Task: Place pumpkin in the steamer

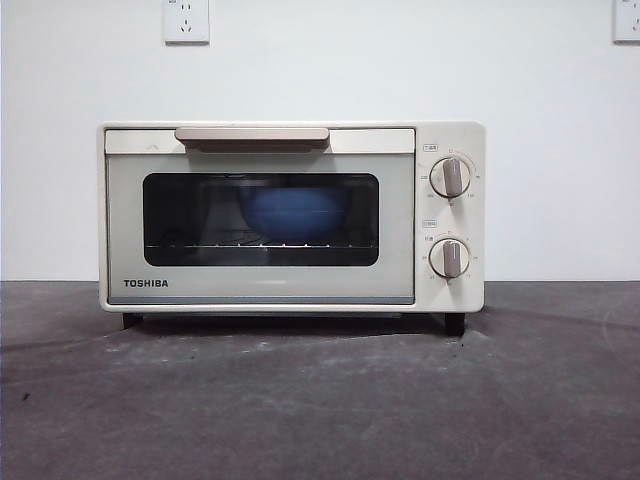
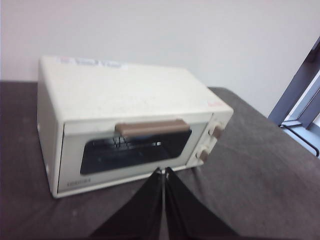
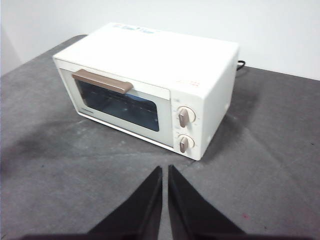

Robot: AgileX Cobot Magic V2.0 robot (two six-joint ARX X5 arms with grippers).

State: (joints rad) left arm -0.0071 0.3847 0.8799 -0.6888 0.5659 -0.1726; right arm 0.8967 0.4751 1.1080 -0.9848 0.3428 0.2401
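Steamer [image 1: 290,215] centre frame, door closed, pumpkin unseen; my left gripper [image 2: 163,172] and right gripper [image 3: 165,170] jaws clenched, empty; work looks finished.

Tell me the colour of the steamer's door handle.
Beige-brown handle on the cream-white steamer, clearest in the front view.

Cream steamer [image 1: 290,215], seemingly blue bowl [image 1: 292,212] inside

Blue bowl [image 1: 293,213], grey tabletop [image 1: 320,400], two wall sockets [image 1: 186,20]
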